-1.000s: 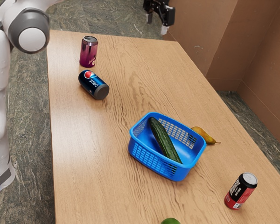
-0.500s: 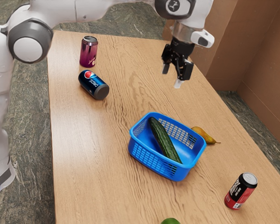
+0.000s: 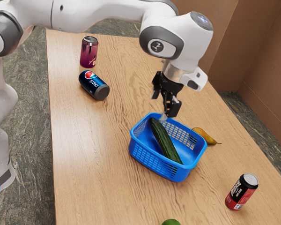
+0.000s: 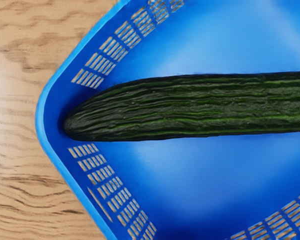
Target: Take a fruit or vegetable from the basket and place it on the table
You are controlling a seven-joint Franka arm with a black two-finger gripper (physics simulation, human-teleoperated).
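"Light, wavy wood grain covers the long tabletop (image 3: 103, 159) under our work. Where is our vegetable?"

"Inside the blue, latticed plastic basket (image 3: 151, 161): one long, dark green, ridged cucumber (image 3: 165, 139), with a rounded end (image 4: 82, 121) tucked toward a corner."

"And our black two-finger gripper (image 3: 159, 107)?"

"Above the basket's rim near that cucumber, its fingers apart and nothing between them. We hold nothing."

"How should it handle?"

"Stiff and fairly weighty for its width, we'd guess, with firm flesh that a hard pinch could bruise. Its skin may be slick despite the ridges."

"So where do we take hold?"

"Across the narrow width, close to mid-length. If we grab near an end, the far half will probably sag and twist in our grip."

"Then we should centre over the middle, keep both fingers clear of the lattice walls, close firmly but not harshly, and lift straight up before turning toward bare wood."
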